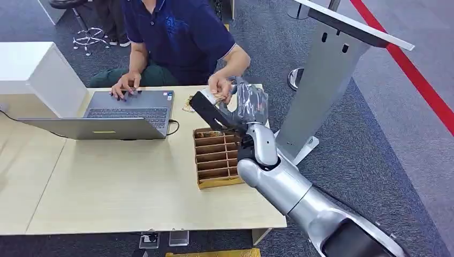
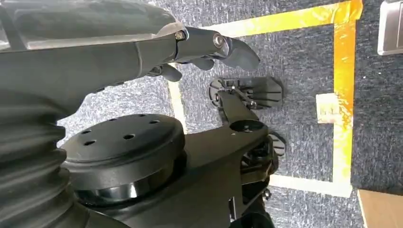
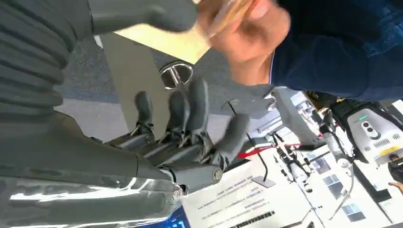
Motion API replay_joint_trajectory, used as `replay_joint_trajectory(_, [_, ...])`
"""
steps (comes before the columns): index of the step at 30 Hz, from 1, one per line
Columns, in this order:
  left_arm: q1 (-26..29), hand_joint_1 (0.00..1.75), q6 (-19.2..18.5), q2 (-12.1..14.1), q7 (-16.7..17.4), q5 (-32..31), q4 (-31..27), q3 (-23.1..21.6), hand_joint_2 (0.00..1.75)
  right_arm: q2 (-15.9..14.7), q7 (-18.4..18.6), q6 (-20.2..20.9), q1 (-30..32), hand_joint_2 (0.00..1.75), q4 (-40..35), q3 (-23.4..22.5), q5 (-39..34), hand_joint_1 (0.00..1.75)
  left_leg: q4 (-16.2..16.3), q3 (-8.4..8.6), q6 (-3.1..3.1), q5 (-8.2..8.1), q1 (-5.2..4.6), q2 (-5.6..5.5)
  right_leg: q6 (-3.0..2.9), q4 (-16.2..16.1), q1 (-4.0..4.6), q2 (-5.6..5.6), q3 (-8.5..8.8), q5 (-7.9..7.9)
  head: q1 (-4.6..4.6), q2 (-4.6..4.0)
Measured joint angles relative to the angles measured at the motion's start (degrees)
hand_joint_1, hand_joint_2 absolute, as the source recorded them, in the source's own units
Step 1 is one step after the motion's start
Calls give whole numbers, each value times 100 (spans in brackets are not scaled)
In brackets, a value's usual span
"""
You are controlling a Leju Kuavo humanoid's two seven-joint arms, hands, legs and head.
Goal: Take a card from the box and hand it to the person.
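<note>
A brown cardboard box (image 1: 217, 158) with several slots stands on the table's right part. Above its far end my right hand (image 1: 249, 103) is raised toward the person. The person's hand (image 1: 219, 87) pinches a pale card (image 1: 215, 97) just beside my hand. In the right wrist view the person's hand (image 3: 242, 33) holds the blurred card (image 3: 227, 12) past my thumb (image 3: 142, 16); my fingers (image 3: 190, 111) are spread and hold nothing. My left hand (image 2: 209, 47) hangs over the floor, its fingers stretched out and holding nothing.
An open laptop (image 1: 115, 115) sits on the light wooden table (image 1: 107, 187), with the person's other hand on its keyboard. A small card-like item (image 1: 187, 105) lies by the laptop's right edge. A grey slanted stand (image 1: 326, 69) rises right of the table.
</note>
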Motion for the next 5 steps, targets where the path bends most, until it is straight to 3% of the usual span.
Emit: replay_joint_trajectory(5, [-7, 0, -26, 0, 0, 11, 0, 0, 175, -11, -66, -22, 1, 175, 31, -20, -48, 0, 0, 0, 0, 0, 0, 0, 0, 0, 0, 0, -1, 0, 0, 0])
